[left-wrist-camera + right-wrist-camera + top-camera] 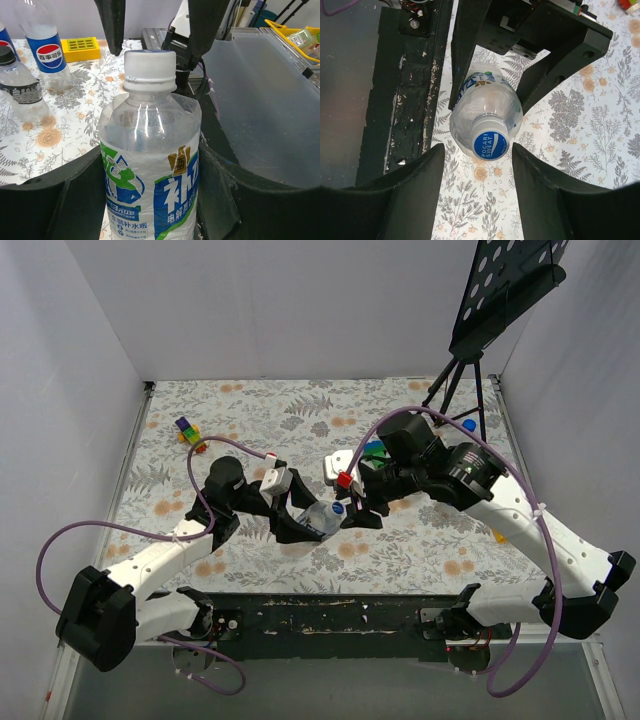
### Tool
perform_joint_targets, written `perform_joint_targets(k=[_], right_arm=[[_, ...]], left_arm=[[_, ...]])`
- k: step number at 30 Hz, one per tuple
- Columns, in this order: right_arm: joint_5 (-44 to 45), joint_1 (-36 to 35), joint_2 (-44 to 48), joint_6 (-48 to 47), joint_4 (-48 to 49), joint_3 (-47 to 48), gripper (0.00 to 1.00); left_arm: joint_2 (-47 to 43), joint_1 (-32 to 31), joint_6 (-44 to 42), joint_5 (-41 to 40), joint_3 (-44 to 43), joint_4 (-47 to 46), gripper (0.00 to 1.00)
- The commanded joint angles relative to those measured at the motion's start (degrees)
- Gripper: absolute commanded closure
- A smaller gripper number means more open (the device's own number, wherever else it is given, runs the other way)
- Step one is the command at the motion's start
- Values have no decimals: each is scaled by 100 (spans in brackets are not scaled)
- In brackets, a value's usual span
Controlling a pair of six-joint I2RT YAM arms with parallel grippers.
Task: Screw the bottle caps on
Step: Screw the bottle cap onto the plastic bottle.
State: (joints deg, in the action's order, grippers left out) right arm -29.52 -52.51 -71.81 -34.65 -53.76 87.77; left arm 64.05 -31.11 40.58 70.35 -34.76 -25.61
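The left gripper (303, 527) is clamped on the body of the bottle (150, 165), holding it off the table, tilted with its neck toward the other arm. The cap (490, 145) sits on that neck, and whether it is threaded down I cannot tell. The right gripper (356, 510) faces it end-on, jaws apart, one on each side of the cap with a gap showing both ways. To do this step well, I judge the right jaws should close squarely on the cap's ribbed skirt, not on the shoulder below, with the wrist axis in line with the neck so the turn does not cross-thread. The left grip should stay firm but not crush the thin plastic, since a squeezed bottle may twist or slip. The table is covered by a floral cloth (300, 405), which looks soft enough to let things roll or snag. From the left wrist, other bottles (47, 52) stand on it by a yellow block (83, 48). Coloured blocks (187, 430) lie far left, a green block (373, 449) mid-table, and a music stand (505, 290) rises at the back right, between plain white walls (300, 300).
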Motion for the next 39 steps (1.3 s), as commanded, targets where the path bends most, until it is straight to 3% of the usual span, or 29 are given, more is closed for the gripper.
perform_joint_targets(k=[1, 18, 20, 24, 27, 35, 39], right_arm=[[-353, 13, -35, -235, -39, 320, 39], [-458, 13, -360, -305, -135, 461, 52], [-458, 13, -395, -296, -179, 452, 58], [-520, 13, -491, -7, -232, 548, 84], [-380, 13, -544, 580, -127, 514, 99], [1191, -5, -562, 3584, 839, -118, 99], [2283, 4, -518, 5439, 1191, -707, 99]], left_arm=[[-42, 35, 135, 339, -215, -182, 100], [-68, 35, 143, 383, -224, -190, 100], [-77, 35, 117, 366, -224, -173, 100], [-147, 35, -225, -11, -206, 37, 100], [-314, 35, -594, -669, -119, 161, 100], [-1122, -140, -1332, -3672, 610, -515, 100], [-1623, -903, -2524, -5484, 988, -621, 100]])
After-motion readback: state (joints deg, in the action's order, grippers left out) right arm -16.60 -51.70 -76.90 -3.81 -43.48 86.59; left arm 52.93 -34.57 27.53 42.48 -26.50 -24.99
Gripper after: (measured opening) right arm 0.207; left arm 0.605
